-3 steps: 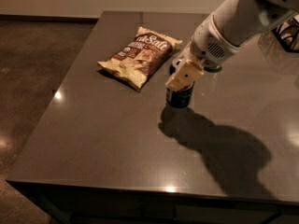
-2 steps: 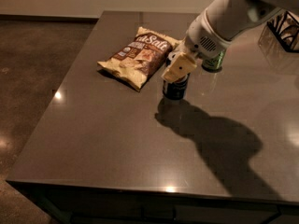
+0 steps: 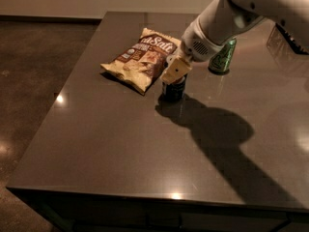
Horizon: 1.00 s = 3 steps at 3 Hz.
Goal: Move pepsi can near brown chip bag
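Observation:
The pepsi can (image 3: 173, 91) is a small dark can standing on the dark table, just right of the brown chip bag's near corner. The brown chip bag (image 3: 141, 58) lies flat, tan and brown with white lettering. My gripper (image 3: 175, 71) comes in from the upper right on a white arm and sits over the top of the pepsi can, its tan fingers (image 3: 174, 69) down around the can's upper part.
A green can (image 3: 222, 57) stands behind the arm at the right. The grey table (image 3: 120, 144) ends at a front edge near the bottom and a left edge above the brown floor. A dark wire object (image 3: 289, 35) sits at the far right.
The gripper and the pepsi can have moved left together, closer to the chip bag. The green can has come out from behind the arm.

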Available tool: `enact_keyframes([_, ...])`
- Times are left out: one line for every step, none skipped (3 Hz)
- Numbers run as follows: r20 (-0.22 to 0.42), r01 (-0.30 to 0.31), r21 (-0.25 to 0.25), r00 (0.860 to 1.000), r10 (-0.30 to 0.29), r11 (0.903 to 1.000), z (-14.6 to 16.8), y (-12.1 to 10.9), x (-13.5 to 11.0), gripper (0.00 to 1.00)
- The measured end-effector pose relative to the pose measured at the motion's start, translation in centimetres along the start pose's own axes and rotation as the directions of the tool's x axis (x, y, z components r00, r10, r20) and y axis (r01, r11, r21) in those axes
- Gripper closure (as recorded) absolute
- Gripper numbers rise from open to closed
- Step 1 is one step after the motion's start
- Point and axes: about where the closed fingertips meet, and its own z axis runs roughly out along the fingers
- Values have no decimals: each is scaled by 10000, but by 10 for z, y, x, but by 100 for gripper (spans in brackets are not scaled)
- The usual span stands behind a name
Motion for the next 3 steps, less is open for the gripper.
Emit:
enact_keyframes([32, 112, -119, 9999, -112, 9999, 14, -5, -10, 59])
enact_keyframes([74, 304, -327, 9995, -301, 9990, 22, -9, -22, 36])
enact_keyframes([73, 323, -355, 9995, -321, 9988, 23, -8, -23, 12])
